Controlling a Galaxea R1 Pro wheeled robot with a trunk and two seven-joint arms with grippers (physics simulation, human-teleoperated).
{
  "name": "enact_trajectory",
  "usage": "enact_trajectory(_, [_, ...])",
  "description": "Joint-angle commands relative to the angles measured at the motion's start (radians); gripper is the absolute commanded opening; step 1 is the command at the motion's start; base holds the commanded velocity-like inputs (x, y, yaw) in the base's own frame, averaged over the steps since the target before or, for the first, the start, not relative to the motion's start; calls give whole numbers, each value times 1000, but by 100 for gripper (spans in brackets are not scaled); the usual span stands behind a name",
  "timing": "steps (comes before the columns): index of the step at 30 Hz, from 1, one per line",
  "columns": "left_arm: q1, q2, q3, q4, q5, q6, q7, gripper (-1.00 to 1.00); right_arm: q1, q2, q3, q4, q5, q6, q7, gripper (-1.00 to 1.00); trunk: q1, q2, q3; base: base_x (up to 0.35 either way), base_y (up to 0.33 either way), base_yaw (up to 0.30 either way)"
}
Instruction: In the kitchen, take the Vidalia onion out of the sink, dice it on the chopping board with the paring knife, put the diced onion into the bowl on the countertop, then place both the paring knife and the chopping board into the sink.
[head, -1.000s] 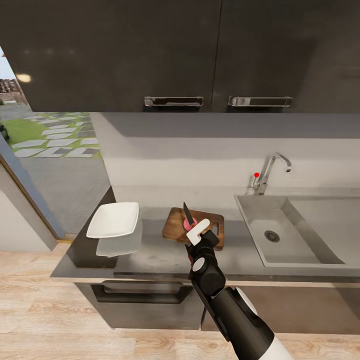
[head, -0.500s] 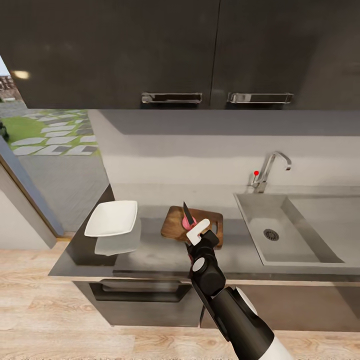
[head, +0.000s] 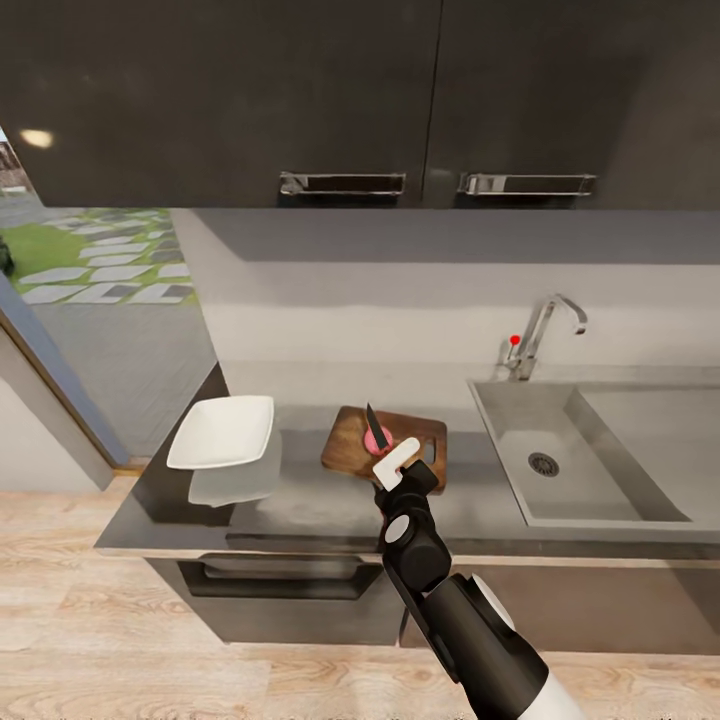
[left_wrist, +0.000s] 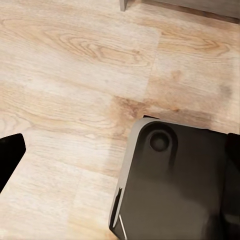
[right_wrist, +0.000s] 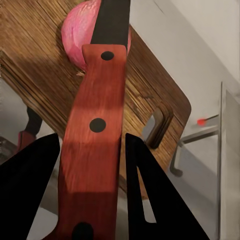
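Camera shifted; right pincer (right_wrist: 90, 200) seemingly clamps paring knife (right_wrist: 92, 130) over Vidalia onion (right_wrist: 80, 35).

The right gripper (head: 396, 462) holds the knife (head: 374, 427) over the onion (head: 379, 439) on the board (head: 386, 449); the blade seems to touch it. The bowl (head: 222, 432) sits left on the countertop (head: 310, 505), the sink (head: 590, 455) right.

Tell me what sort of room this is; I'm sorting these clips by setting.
A home kitchen, most likely: a steel sink with a tap is set into a grey countertop, dark wall cabinets hang above, and a chopping board carries an onion.
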Motion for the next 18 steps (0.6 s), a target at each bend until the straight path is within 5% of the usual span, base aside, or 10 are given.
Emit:
enact_trajectory(1, [1,0,-2,-2,4,-1,1,100,-1,0,2,0,-7,5,-9,-100,1,-2,-3,0,0,0])
enact_trajectory(18, [1,0,-2,-2,4,-1,1,100,-1,0,2,0,-7,5,-9,-100,1,-2,-10,0,-3,0])
